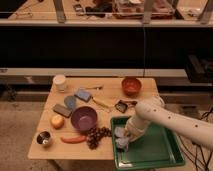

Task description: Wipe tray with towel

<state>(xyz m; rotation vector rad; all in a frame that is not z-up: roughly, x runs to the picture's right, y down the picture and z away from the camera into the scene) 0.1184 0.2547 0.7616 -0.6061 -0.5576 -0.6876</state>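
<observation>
Green tray (167, 156) holds gripper (127, 141) on towel (120, 133) (grapes (97, 136) just beside).

High, mid-distance view down onto table (107, 83), claw (123, 141) in tray (156, 152), lower right

One table (54, 150). Two bowls: purple bowl (83, 118) at its centre, red bowl (131, 86) at one o'clock. Two cups: white cup (60, 81) at eleven o'clock, metal cup (44, 138) at seven. Three sponges at ten o'clock: blue sponge (83, 95), grey sponge (70, 102), dark sponge (62, 110). One round fruit (57, 121), one carrot (74, 139), one grape bunch (96, 136). One tray (157, 151) at five o'clock, with one towel (120, 134) at its nine o'clock.
</observation>
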